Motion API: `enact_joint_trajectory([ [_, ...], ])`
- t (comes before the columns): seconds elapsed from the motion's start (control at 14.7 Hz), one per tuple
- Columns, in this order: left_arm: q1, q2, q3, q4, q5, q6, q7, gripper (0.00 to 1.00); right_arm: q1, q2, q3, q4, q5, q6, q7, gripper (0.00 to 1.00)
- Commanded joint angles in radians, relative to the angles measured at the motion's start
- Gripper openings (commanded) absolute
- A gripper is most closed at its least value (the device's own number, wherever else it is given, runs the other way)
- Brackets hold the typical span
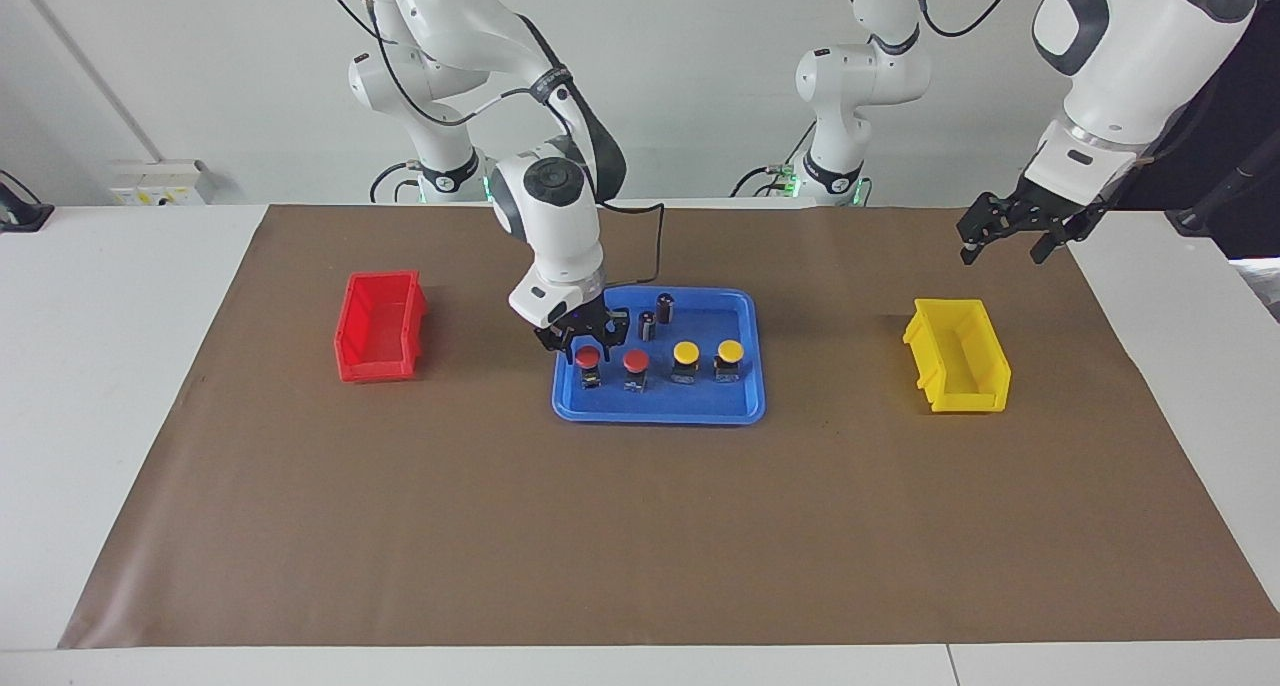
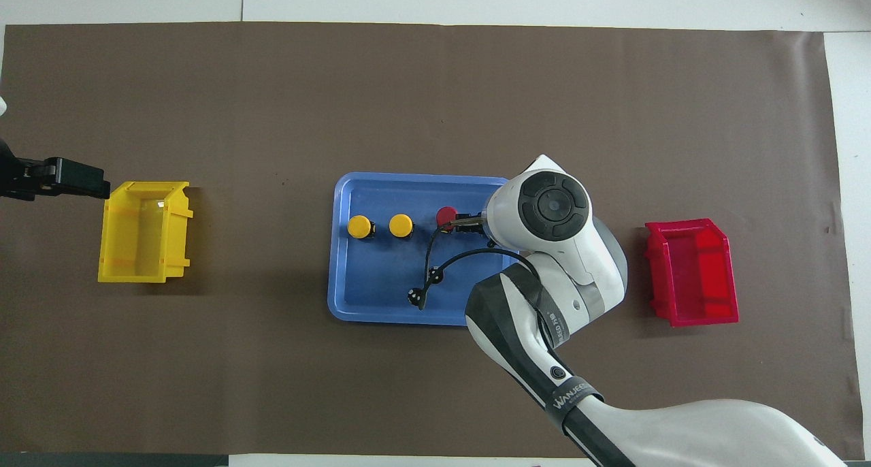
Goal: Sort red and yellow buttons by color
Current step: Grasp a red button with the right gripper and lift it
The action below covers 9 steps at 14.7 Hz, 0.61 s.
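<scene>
Four buttons stand in a row on the blue tray [image 1: 660, 414]: two red buttons [image 1: 588, 357] [image 1: 635, 362] toward the right arm's end and two yellow buttons [image 1: 686, 353] [image 1: 730, 351] beside them. My right gripper [image 1: 583, 338] is open, low over the end red button, with its fingers spread to either side of the cap. In the overhead view the wrist hides that button; the other red button [image 2: 446, 215] and both yellow buttons [image 2: 359, 227] [image 2: 401, 225] show. My left gripper [image 1: 1005, 231] is open and empty, raised over the mat by the yellow bin, waiting.
A red bin [image 1: 378, 328] stands at the right arm's end of the mat and a yellow bin [image 1: 960, 356] at the left arm's end, both empty. Two dark cylinders [image 1: 665, 306] [image 1: 647, 324] stand on the tray, nearer to the robots than the buttons.
</scene>
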Motion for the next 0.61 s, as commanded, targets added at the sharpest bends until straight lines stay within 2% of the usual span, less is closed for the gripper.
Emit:
enact_joint_trajectory([
  [0.0, -0.012, -0.031, 0.004, -0.039, 0.02, 0.028, -0.004, 1.0, -0.015, -0.005, 0.008, -0.009, -0.009, 0.019, -0.02, 0.15],
  [0.2, -0.012, -0.031, 0.004, -0.041, 0.02, 0.031, -0.004, 1.0, -0.021, 0.009, 0.008, 0.054, -0.009, -0.014, -0.023, 0.11],
  [0.34, -0.048, -0.031, -0.006, -0.076, 0.02, 0.063, -0.028, 1.0, -0.041, -0.009, 0.006, 0.128, -0.009, -0.129, -0.024, 0.11],
  [0.55, -0.223, -0.014, -0.008, -0.171, 0.019, 0.212, -0.267, 1.0, -0.125, -0.142, 0.006, 0.117, -0.006, -0.25, -0.122, 0.11],
])
